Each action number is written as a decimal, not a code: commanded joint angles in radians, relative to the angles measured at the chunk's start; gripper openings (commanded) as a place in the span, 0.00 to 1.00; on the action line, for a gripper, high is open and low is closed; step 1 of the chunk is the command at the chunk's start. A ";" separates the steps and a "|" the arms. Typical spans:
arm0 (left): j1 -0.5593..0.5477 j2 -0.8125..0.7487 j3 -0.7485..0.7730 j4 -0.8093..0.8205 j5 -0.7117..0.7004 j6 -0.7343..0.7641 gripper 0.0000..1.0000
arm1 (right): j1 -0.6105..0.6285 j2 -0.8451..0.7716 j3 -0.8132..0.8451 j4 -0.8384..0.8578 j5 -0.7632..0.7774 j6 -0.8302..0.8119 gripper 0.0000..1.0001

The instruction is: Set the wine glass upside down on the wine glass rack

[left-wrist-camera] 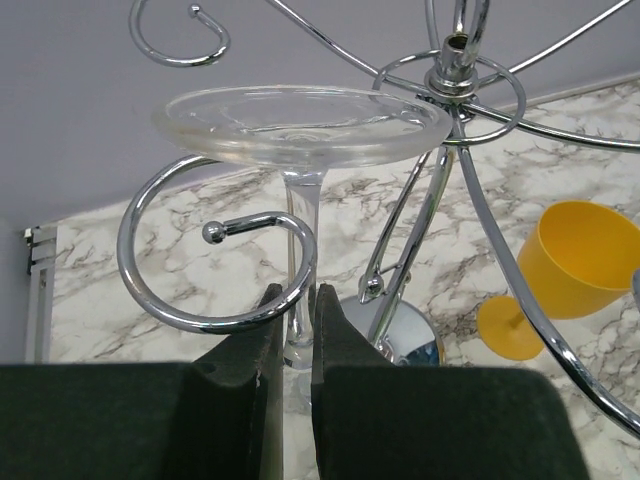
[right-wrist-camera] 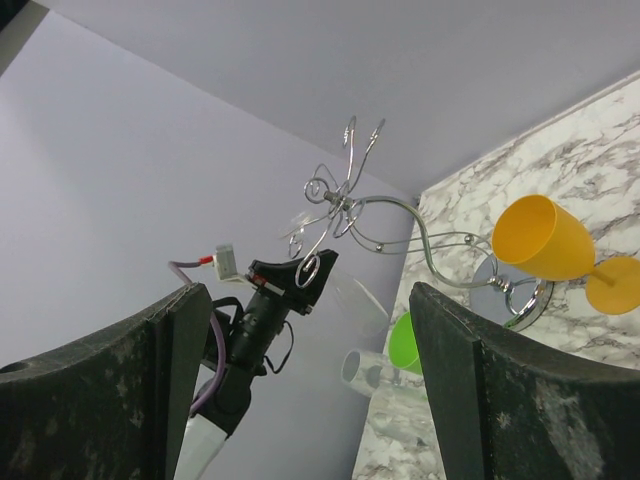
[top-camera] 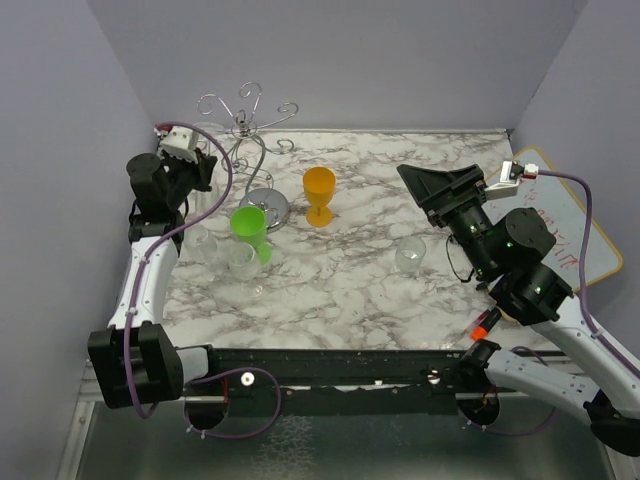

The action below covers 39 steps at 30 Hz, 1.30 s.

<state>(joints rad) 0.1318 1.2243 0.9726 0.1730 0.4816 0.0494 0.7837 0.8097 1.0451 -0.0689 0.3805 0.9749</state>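
Note:
A clear wine glass (left-wrist-camera: 300, 125) hangs upside down, its round foot uppermost. My left gripper (left-wrist-camera: 297, 320) is shut on its stem (left-wrist-camera: 300, 250). The stem runs down through a spiral arm (left-wrist-camera: 160, 300) of the wine glass rack (left-wrist-camera: 455, 75), with the foot just above that loop; whether they touch I cannot tell. From the top view, the silver rack (top-camera: 247, 125) stands at the back left on its round shiny base (top-camera: 266, 205), with the left gripper (top-camera: 203, 168) beside its left arms. My right gripper (top-camera: 420, 190) is raised at the right, open and empty (right-wrist-camera: 310, 300).
An orange goblet (top-camera: 319, 192) stands right of the rack base and a green goblet (top-camera: 250, 228) in front of it. Clear glasses (top-camera: 215, 245) stand front left; another clear glass (top-camera: 410, 255) sits near the right arm. A white board (top-camera: 565, 230) lies at the right edge.

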 commanded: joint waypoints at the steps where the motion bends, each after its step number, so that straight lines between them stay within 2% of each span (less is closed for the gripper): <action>1: 0.009 0.013 -0.008 0.095 -0.080 -0.043 0.00 | -0.003 -0.003 -0.013 0.019 0.017 -0.001 0.85; 12: 0.008 0.031 -0.015 0.122 -0.144 -0.079 0.00 | -0.003 -0.004 -0.010 0.015 0.017 -0.001 0.85; 20: 0.009 -0.042 -0.109 0.194 -0.232 -0.111 0.00 | -0.003 -0.001 -0.009 0.013 0.012 0.001 0.84; 28: 0.009 -0.085 -0.157 0.240 -0.161 -0.114 0.00 | -0.003 0.002 -0.011 0.017 -0.004 0.004 0.84; 39: 0.009 -0.119 -0.215 0.288 -0.053 0.011 0.00 | -0.003 0.008 -0.009 0.023 -0.003 -0.005 0.84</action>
<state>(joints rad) 0.1364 1.1419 0.7746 0.4057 0.3626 -0.0093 0.7837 0.8116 1.0393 -0.0685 0.3790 0.9752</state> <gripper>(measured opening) 0.083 0.845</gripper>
